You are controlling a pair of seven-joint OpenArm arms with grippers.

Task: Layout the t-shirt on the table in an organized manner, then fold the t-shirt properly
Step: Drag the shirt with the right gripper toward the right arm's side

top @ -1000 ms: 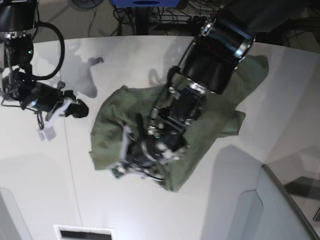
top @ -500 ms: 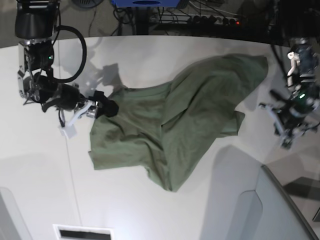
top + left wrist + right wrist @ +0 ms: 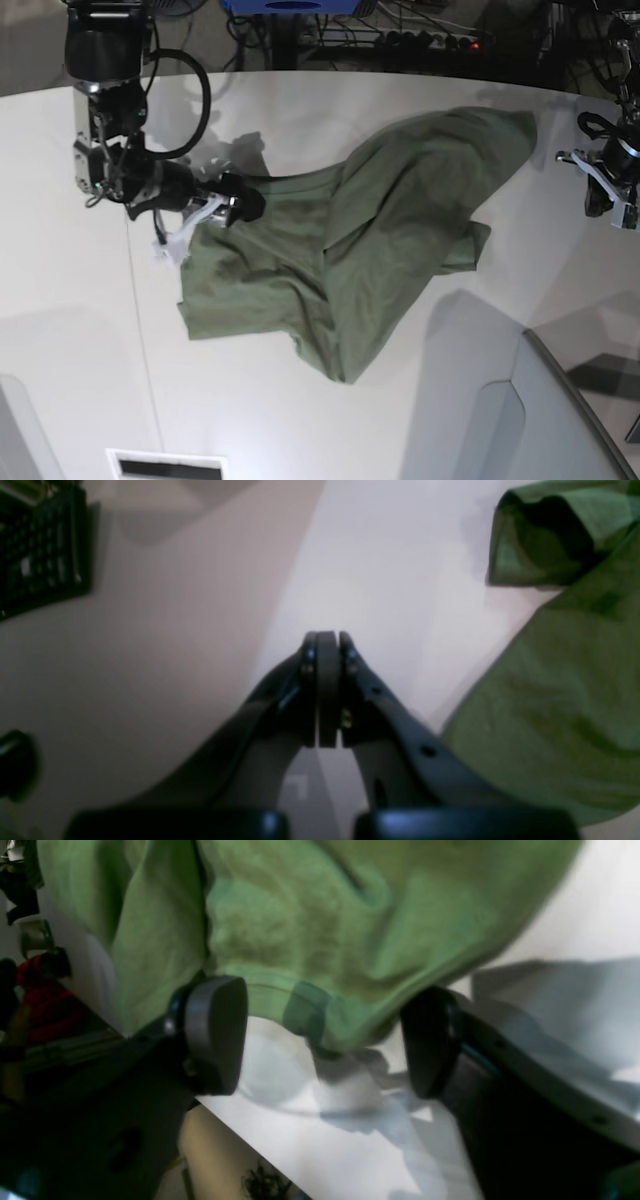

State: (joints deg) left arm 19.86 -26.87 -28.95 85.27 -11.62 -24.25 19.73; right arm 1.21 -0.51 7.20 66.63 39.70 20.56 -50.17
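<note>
While your t-shirt (image 3: 370, 235) sits crumpled mid-counter (image 3: 300, 420), one end reaching toward the far right edge, little else shares the surface: a grey angled panel (image 3: 560, 420) at the near right corner, a dark slot (image 3: 165, 468) at the near edge, a thin seam line (image 3: 140, 340) down the left side. Cables and a blue box (image 3: 290, 6) sit beyond the far edge, off the counter.

Right pincer (image 3: 320, 1040) has its jaws spread wide, straddling the shirt's hemmed edge; the cloth sags between the pads (image 3: 215, 1032), and you can't tell if either pad touches it. That view is blurred.

Left pincer (image 3: 327, 690) is closed on nothing, pads pressed together over bare counter, shirt just beside it, apart. In the base view it's cut off by the right frame edge (image 3: 610, 190).

Collar and sleeves aren't clearly made out among the folds.
</note>
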